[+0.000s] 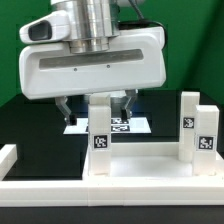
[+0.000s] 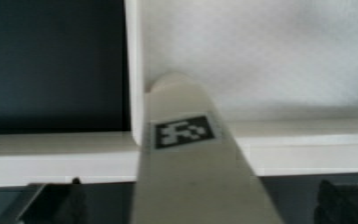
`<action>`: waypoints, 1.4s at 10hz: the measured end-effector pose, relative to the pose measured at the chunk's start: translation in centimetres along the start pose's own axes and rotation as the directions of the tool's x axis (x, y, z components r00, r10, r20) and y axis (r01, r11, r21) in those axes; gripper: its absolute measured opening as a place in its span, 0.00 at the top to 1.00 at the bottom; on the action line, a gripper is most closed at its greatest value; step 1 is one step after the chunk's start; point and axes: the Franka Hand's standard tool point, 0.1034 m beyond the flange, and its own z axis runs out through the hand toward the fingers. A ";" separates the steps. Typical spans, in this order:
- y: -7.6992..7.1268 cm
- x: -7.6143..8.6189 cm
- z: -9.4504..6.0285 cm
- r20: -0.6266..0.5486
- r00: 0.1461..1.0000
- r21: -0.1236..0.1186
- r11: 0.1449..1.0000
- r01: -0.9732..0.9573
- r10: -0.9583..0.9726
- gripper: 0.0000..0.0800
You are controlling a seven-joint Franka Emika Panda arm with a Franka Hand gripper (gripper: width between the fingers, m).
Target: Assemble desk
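The white tabletop lies at the front with its raised rim up. Three white tagged legs stand upright on it: one near the middle and two at the exterior view's right. My gripper hangs over the middle leg, open, with a finger on each side of the leg's top. In the wrist view the leg rises between the dark fingertips, with a gap on both sides. The tabletop lies below it. My gripper holds nothing.
The marker board lies on the black table behind the leg. A low white border rail runs at the exterior view's left, and another along the front. A green wall stands at the back.
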 end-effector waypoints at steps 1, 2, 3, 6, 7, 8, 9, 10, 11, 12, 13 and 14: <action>0.2 0.0 0.0 0.000 1.000 0.000 1.000 -0.015 0.015 0.22; 0.2 0.0 0.0 0.000 0.998 0.000 0.998 -0.063 0.063 0.22; 0.2 0.0 0.0 0.000 0.990 0.000 0.990 -0.141 0.141 0.44; 0.5 -0.1 0.0 0.000 0.939 -0.003 0.939 -0.343 0.343 0.63; 0.5 -0.1 0.0 0.001 0.890 0.000 0.890 -0.456 0.456 0.63; 0.5 -0.4 0.1 0.020 0.767 0.002 0.767 -0.642 0.642 0.63; 0.1 -0.5 0.1 0.051 0.601 0.010 0.602 -0.799 0.797 0.63; 0.2 -0.4 0.2 0.089 0.422 0.027 0.421 -0.907 0.902 0.63; 0.6 -0.3 0.1 0.107 0.322 0.035 0.320 -0.947 0.941 0.63; 0.8 -0.3 0.1 0.107 0.294 0.033 0.292 -0.956 0.950 0.63; 0.7 -0.3 0.1 0.107 0.283 0.032 0.281 -0.959 0.953 0.63; 0.8 -0.3 0.1 0.106 0.299 0.033 0.297 -0.954 0.948 0.63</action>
